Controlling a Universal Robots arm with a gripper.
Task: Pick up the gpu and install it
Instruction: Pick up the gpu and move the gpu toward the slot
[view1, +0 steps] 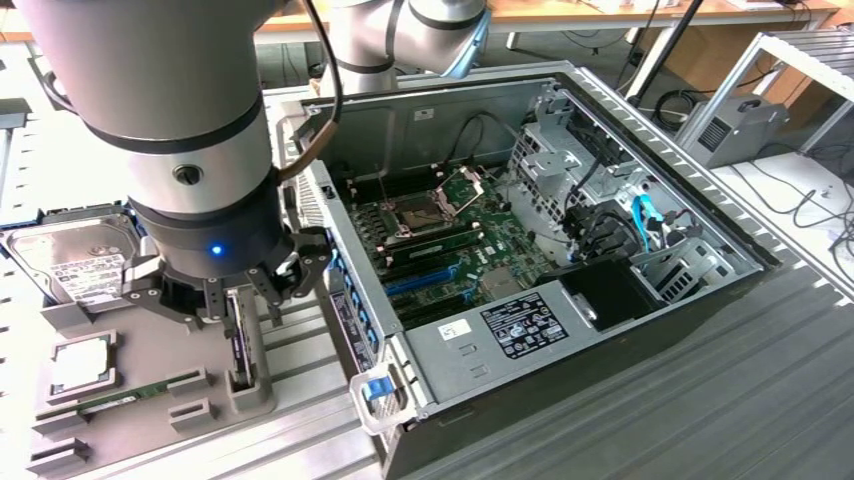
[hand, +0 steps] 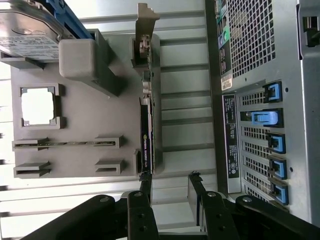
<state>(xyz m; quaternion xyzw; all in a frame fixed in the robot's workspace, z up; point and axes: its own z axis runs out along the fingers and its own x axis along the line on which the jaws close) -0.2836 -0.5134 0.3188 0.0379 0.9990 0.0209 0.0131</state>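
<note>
Fingers (hand: 195, 187), part open and empty, hang just over the gpu (hand: 146, 135), which stands on edge in its grey holder (hand: 90, 115) beside the open computer case (view1: 461, 345); light, stiff yet fragile, it is probably best pinched across its flat faces.

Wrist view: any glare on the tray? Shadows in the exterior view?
Wrist view: glare washes the square silver processor in the grey tray to white; the thin dark gpu card is evenly lit. Exterior view: the open metal computer case is dim inside.

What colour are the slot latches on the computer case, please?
The latches are blue, clearest in the wrist view.
</note>
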